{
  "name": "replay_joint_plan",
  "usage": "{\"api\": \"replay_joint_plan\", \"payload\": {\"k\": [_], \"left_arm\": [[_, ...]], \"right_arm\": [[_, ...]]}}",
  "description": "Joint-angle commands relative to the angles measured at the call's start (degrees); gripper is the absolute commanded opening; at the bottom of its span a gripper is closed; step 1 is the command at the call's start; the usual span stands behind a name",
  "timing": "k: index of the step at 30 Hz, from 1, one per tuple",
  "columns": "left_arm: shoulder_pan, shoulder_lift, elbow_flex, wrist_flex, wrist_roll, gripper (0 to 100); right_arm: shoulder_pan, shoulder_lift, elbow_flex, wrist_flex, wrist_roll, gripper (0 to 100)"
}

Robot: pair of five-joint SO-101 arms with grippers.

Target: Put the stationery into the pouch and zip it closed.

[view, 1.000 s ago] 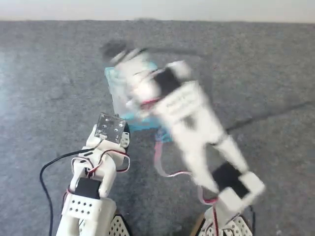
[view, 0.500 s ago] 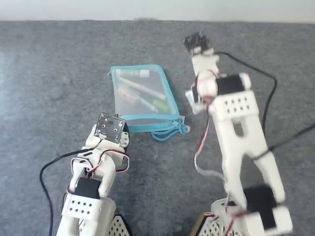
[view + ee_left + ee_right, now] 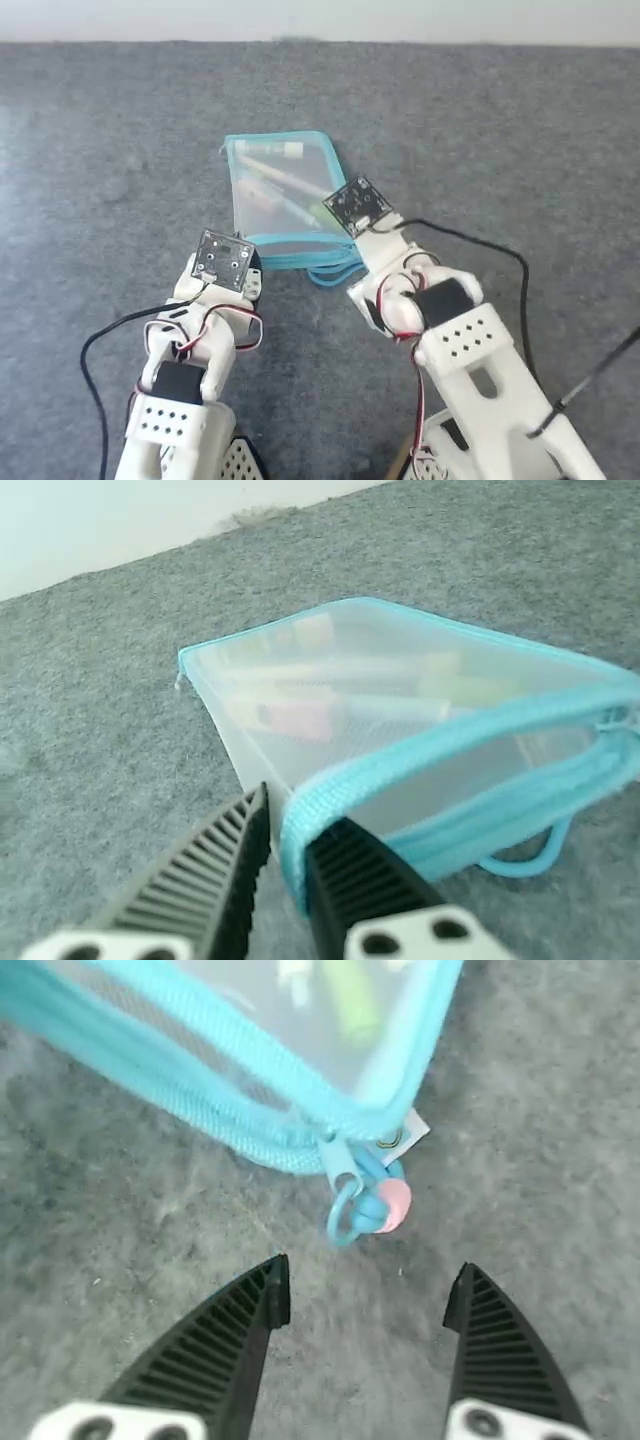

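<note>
1. The pouch (image 3: 255,215) lies mid-frame in the high view on the grey worktop (image 3: 520,140), with the stationery (image 3: 290,182) already inside.
2. The left end effector (image 3: 295,820) is clenched on the pouch's zipper edge. That hold should anchor it.
3. The right end effector (image 3: 371,1268) hangs released, jaws wide, over the zipper pull (image 3: 345,1195). It should lower, centre, pinch the pull, then draw steadily along the teeth.

Grey carpeted table (image 3: 100,130) meets a pale wall (image 3: 320,20).
</note>
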Motion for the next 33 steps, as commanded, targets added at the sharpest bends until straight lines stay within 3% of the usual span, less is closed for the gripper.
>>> {"api": "replay_joint_plan", "payload": {"k": [1, 20, 33], "left_arm": [[-0.26, -0.26, -0.57, -0.62, -0.35, 1], [-0.53, -0.26, -0.57, -0.18, -0.35, 1], [-0.44, -0.26, -0.48, -0.18, -0.26, 1]], "right_arm": [[-0.40, -1.89, 3.43, -7.25, -0.53, 25.8], [-0.04, -1.89, 15.03, -22.46, -0.97, 25.7], [-0.04, -1.89, 15.38, -22.37, -0.97, 25.7]]}}
